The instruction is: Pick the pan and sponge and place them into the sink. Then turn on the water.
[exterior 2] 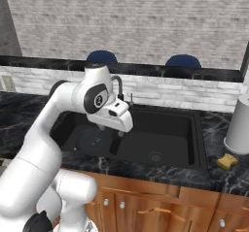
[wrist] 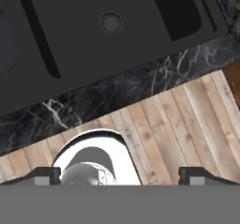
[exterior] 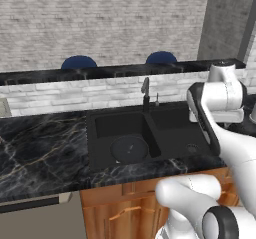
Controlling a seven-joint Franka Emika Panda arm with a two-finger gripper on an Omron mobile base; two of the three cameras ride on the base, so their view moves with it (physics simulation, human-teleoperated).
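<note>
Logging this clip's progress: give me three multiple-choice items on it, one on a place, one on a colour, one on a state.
1. Where is the pan?
A. in the sink's left basin
B. on the counter
C. in the gripper

2. What colour is the sponge?
A. green
B. yellow
C. pink

3. What is the faucet doing?
A. running
B. dripping
C. off, no stream

Answers: 1 A, the pan lies flat on the left floor of the sink. 2 B, a yellow block on the counter right of the sink. 3 C, no blue stream falls from the spout. The gripper is open and empty.
</note>
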